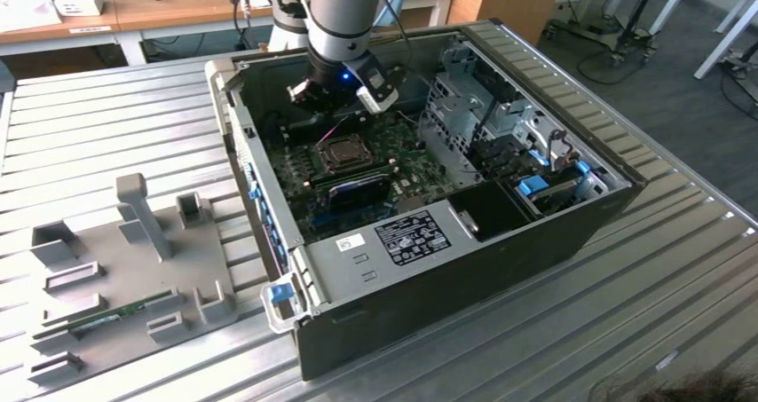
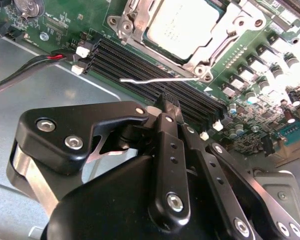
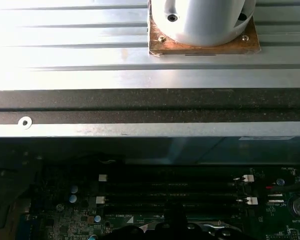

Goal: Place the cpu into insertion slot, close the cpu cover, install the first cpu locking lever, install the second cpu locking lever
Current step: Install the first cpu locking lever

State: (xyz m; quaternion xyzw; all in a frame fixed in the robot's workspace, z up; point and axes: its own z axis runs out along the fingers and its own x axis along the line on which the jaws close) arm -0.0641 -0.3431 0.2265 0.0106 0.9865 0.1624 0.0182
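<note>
The cpu (image 2: pixel 182 22), silvery on top, lies in the insertion slot (image 1: pixel 344 154) on the green board inside the open computer case. The cpu cover (image 2: pixel 212 50), a silvery frame, lies flat around it. One thin wire locking lever (image 2: pixel 154 79) sticks out sideways over the long black memory slots (image 2: pixel 140 70), its bent end free. In the second wrist view my gripper (image 2: pixel 169 104) is shut with nothing between its black fingers, the tips just short of that lever. In the exterior view the gripper (image 1: pixel 333 116) hangs over the board just beyond the socket.
The case walls (image 1: pixel 248 145) and drive cage (image 1: pixel 485 109) box in the board. Red and black cables (image 2: pixel 35 67) run beside the memory slots. A grey fixture plate (image 1: pixel 130 269) with a memory stick lies on the ribbed metal table at the exterior view's left.
</note>
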